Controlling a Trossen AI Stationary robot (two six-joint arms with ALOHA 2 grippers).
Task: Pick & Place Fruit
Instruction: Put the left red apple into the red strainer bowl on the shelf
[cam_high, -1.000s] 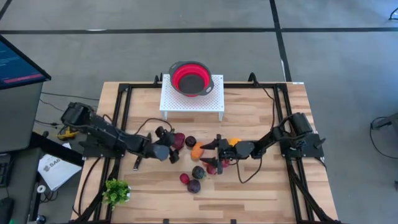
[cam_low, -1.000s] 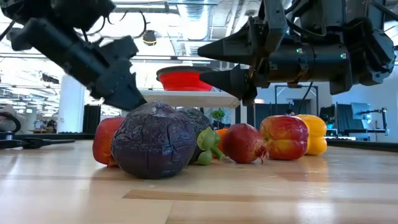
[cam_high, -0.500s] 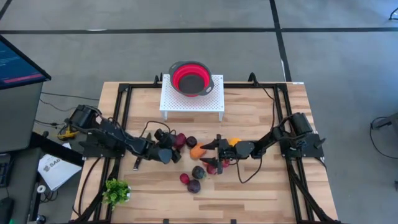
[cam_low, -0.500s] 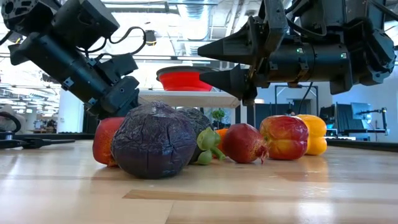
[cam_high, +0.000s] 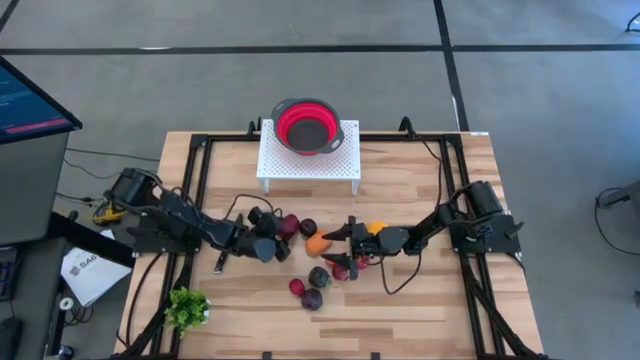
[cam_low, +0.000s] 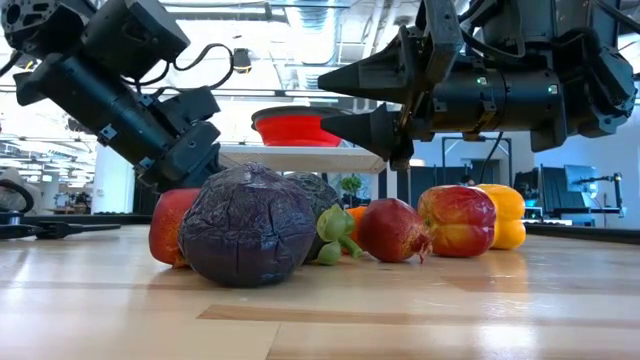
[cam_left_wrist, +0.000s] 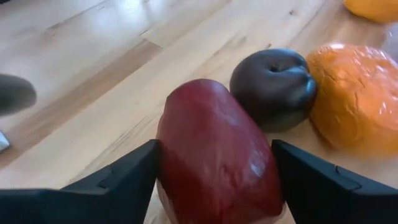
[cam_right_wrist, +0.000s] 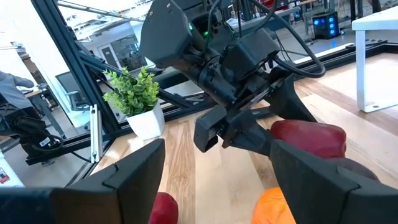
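Overhead, the fruit (cam_high: 316, 262) lies clustered mid-table between the arms, well apart from the red bowl (cam_high: 304, 125) on its white stand (cam_high: 345, 160); nothing shows inside the bowl. At table height, the right gripper (cam_low: 345, 100) hangs spread above the pile, holding nothing. From the left wrist, the left gripper (cam_left_wrist: 214, 165) straddles a dark red fruit (cam_left_wrist: 214, 155), fingers wide on either flank, a maroon plum (cam_left_wrist: 273, 87) just behind. It looks light, stiff and glossy, probably slippery: best pinched across the middle. From the right wrist, a potted sprig (cam_right_wrist: 134, 93) stands beyond.
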